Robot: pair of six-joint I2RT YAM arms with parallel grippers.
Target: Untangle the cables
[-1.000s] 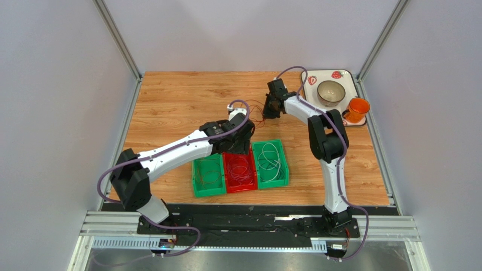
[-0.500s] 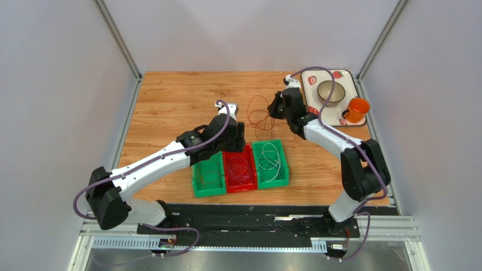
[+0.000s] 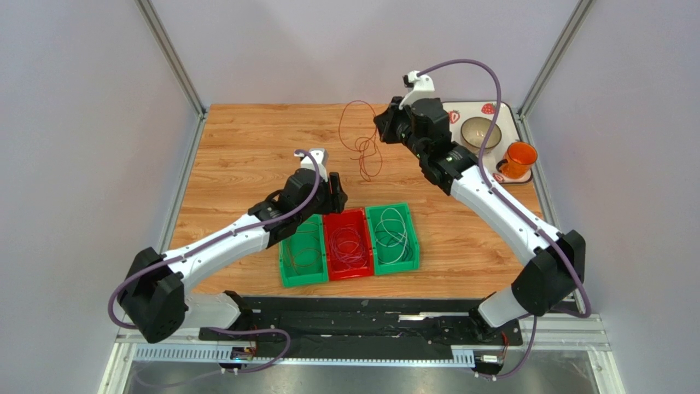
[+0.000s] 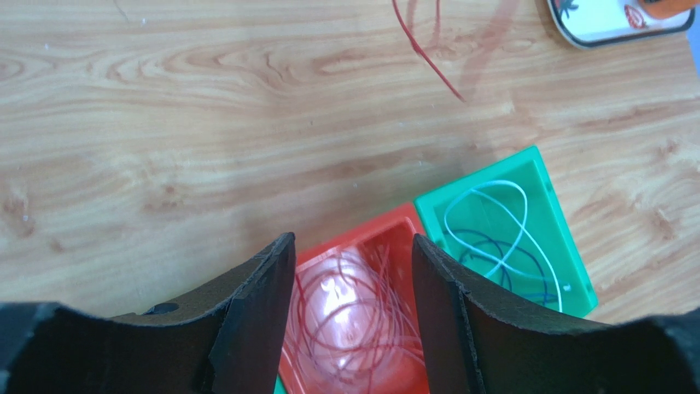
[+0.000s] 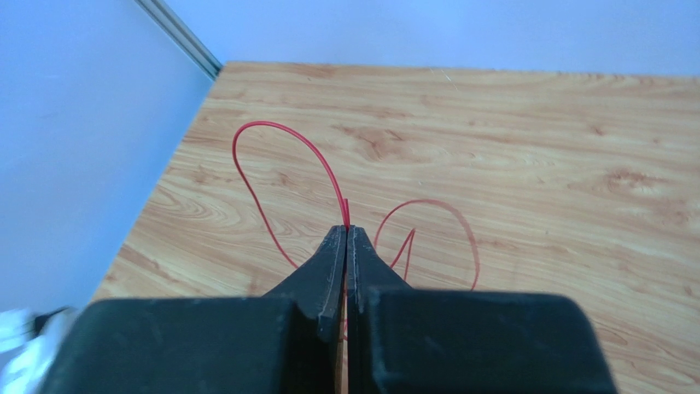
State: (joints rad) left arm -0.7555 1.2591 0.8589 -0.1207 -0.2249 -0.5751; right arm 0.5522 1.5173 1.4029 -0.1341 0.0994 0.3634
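Observation:
My right gripper (image 3: 383, 125) is shut on a thin red cable (image 3: 361, 139) and holds it lifted above the far middle of the table, the loops hanging down. In the right wrist view the red cable (image 5: 283, 156) sticks out between the closed fingertips (image 5: 347, 234). My left gripper (image 3: 333, 197) is open and empty, just behind the bins. In the left wrist view its fingers (image 4: 263, 295) frame the red bin (image 4: 361, 320) holding red cable coils. The right green bin (image 3: 392, 238) holds white and dark cables. The left green bin (image 3: 302, 254) holds brown-orange cables.
A white tray (image 3: 505, 111) at the back right carries a bowl (image 3: 481, 134) and an orange cup (image 3: 518, 158). Grey walls and metal posts close off the table on three sides. The black rail with the arm bases runs along the near edge.
My right gripper has risen with the red cable, pulling its loops up off the table. My left gripper has moved slightly up and toward the back, away from the bins.

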